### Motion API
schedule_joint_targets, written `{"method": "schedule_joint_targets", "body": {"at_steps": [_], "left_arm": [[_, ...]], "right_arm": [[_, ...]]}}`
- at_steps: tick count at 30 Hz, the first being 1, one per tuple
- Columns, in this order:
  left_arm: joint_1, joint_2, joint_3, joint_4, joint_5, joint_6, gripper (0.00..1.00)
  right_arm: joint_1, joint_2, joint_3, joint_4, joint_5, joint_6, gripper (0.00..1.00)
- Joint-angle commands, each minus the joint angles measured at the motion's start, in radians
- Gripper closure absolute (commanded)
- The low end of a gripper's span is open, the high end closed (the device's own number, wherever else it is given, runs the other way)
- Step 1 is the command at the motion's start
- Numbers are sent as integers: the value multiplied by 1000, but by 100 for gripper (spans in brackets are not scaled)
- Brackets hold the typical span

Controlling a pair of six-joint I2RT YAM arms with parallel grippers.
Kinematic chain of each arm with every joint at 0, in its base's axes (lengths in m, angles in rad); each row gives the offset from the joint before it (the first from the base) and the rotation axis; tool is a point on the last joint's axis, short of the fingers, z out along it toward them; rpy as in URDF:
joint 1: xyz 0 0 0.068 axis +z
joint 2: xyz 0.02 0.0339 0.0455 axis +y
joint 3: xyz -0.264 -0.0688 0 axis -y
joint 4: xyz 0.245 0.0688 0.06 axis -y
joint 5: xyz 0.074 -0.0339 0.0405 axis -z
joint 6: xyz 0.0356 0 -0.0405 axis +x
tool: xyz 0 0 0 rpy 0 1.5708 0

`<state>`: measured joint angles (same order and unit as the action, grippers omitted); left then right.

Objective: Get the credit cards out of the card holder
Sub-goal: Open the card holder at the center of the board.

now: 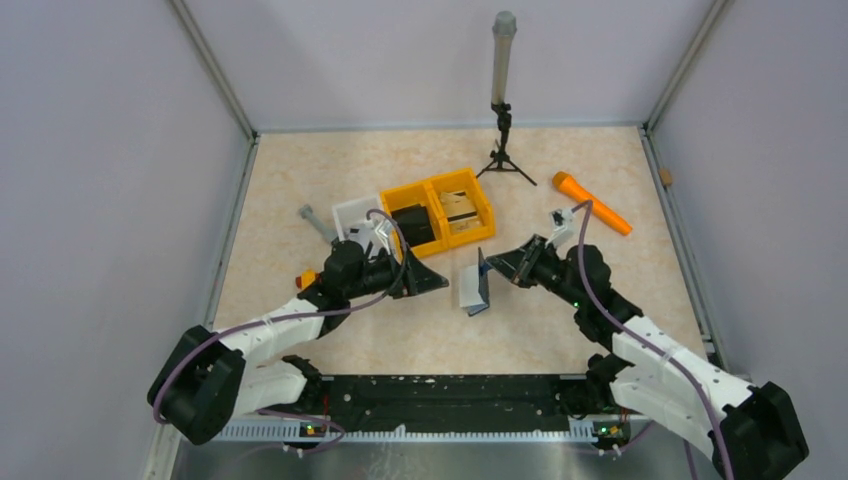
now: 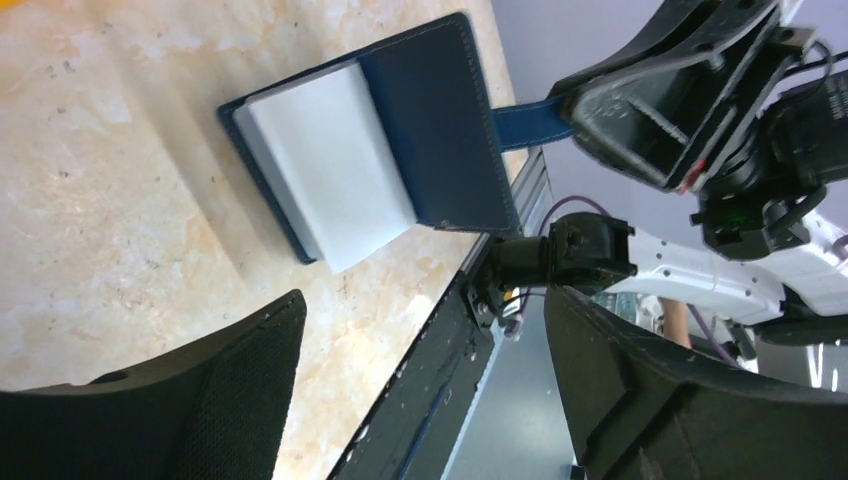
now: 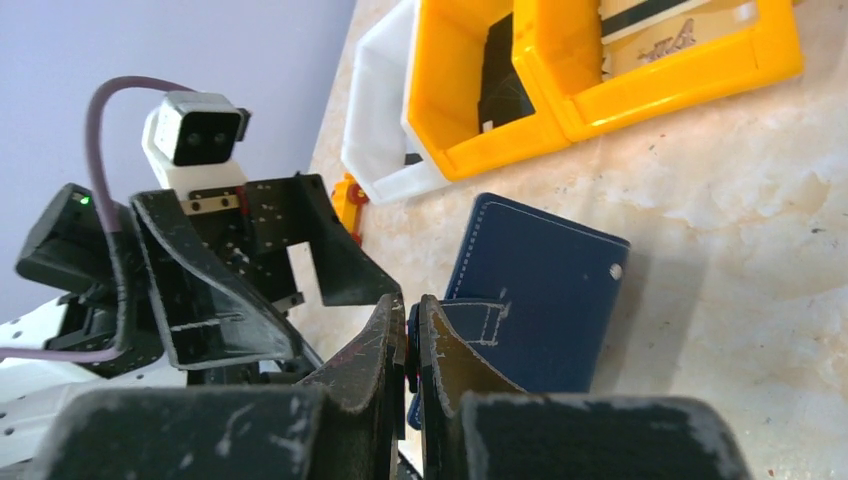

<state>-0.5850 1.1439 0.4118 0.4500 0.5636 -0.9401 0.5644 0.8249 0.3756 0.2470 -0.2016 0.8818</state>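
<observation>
The navy card holder (image 1: 483, 290) is held in the air above the table's middle, partly unfolded, its pale inner face (image 2: 330, 170) turned toward my left arm. My right gripper (image 3: 410, 305) is shut on the holder's navy strap (image 2: 528, 122); the holder's outer cover (image 3: 540, 290) shows in that view. My left gripper (image 2: 425, 300) hangs open just left of the holder (image 2: 440, 130), with nothing between its fingers. A tan credit card (image 3: 660, 42) and a dark-striped one lie in the right compartment of the yellow bin (image 1: 484, 222). No card shows in the holder.
The yellow bin's left compartment holds a black block (image 1: 412, 224). A white tray (image 1: 357, 213) adjoins it. A small orange block (image 1: 306, 279) lies by my left arm. An orange tool (image 1: 592, 202) and a tripod with a grey cylinder (image 1: 503, 100) stand further back.
</observation>
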Motion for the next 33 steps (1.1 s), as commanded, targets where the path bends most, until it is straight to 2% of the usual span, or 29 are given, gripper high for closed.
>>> {"method": "schedule_joint_targets", "body": {"at_steps": [1, 3, 5, 13, 20, 26, 33], "left_arm": [[-1, -4, -54, 192, 21, -33, 3], [-2, -8, -72, 292, 35, -65, 1], [-1, -11, -74, 317, 38, -73, 2], [5, 1, -111, 473, 18, -173, 9], [5, 85, -123, 648, 47, -278, 14], [4, 168, -103, 776, 77, -347, 16], [-1, 308, -69, 1021, 114, -473, 21]], "right_arm": [[-8, -44, 110, 31, -26, -26, 100], [-7, -53, 156, -7, -30, -36, 100], [-8, -61, 199, -39, -34, -28, 100], [-8, -100, 325, -66, -27, 42, 100], [-8, -98, 431, -67, -19, 47, 100], [-8, -89, 462, -31, -29, 85, 100], [-8, -61, 468, 45, -59, 139, 100]]}}
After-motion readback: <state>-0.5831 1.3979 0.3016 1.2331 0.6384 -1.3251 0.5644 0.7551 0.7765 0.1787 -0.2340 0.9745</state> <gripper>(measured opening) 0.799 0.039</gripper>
